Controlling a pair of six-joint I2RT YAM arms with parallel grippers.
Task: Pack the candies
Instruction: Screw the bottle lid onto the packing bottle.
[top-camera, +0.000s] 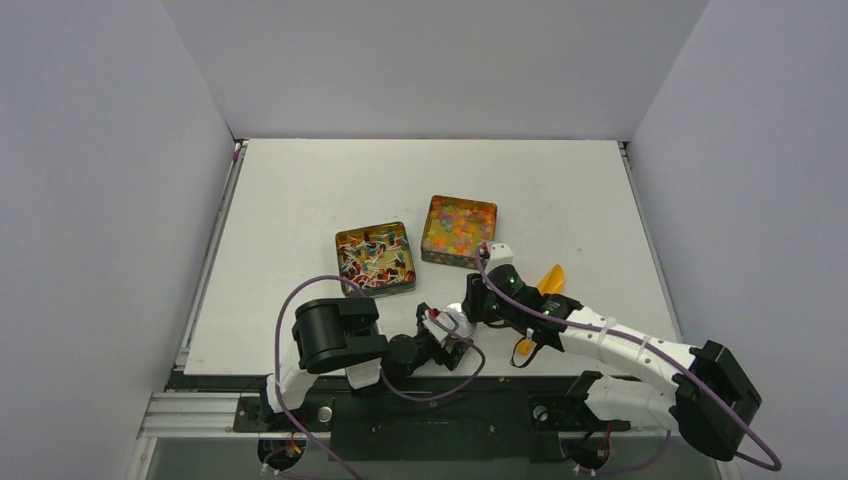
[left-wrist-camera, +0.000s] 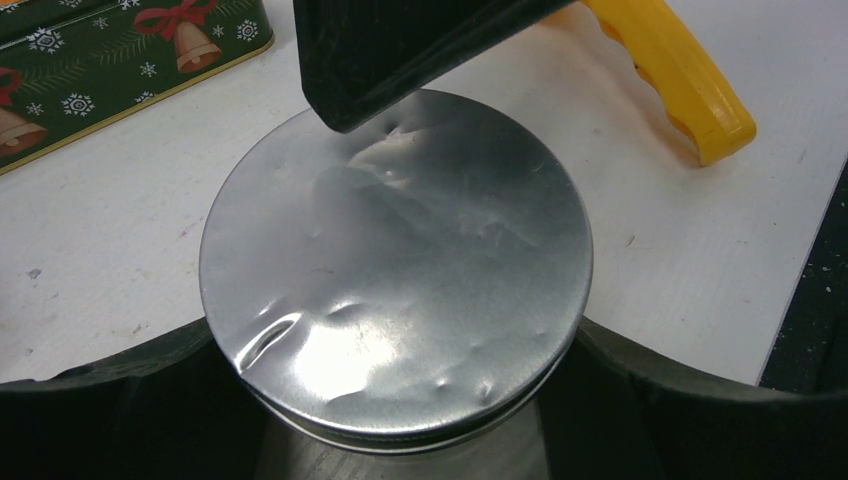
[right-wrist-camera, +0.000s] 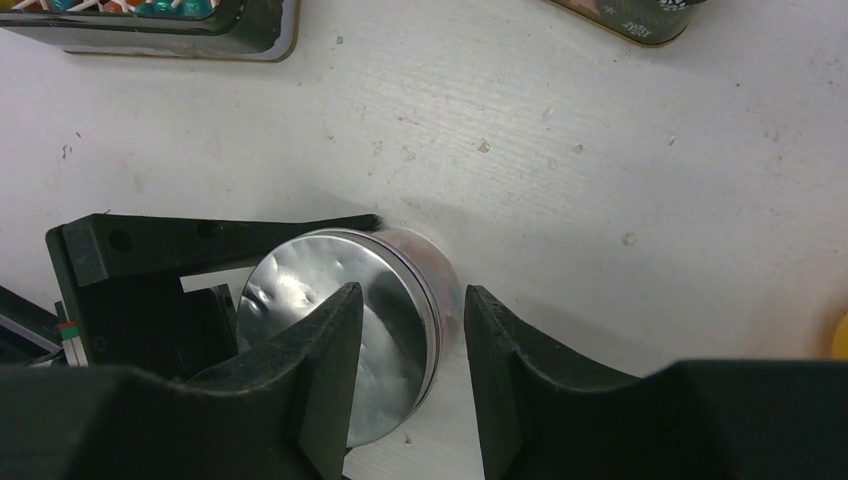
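Note:
The candies lie in two square tins: lollipops on white sticks in the left tin (top-camera: 345, 270), flower-shaped candies (top-camera: 458, 225) in the right tin (top-camera: 489, 213). A glass jar with a dented silver lid (left-wrist-camera: 400, 250) stands near the table's front edge. My left gripper (left-wrist-camera: 395, 345) is shut on the jar below the lid, one finger on each side. My right gripper (right-wrist-camera: 408, 300) hangs over the lid's (right-wrist-camera: 300, 300) rim with its jaws part way apart. One finger is above the lid and the other is outside the jar wall, with a gap showing. What is inside the jar is hidden.
An orange scoop (top-camera: 549, 279) lies on the table just right of the jar, its handle (left-wrist-camera: 680, 70) close to the lid. The green Christmas-patterned tin wall (left-wrist-camera: 120, 60) stands just beyond the jar. The table's front edge (left-wrist-camera: 810, 300) is close on the right.

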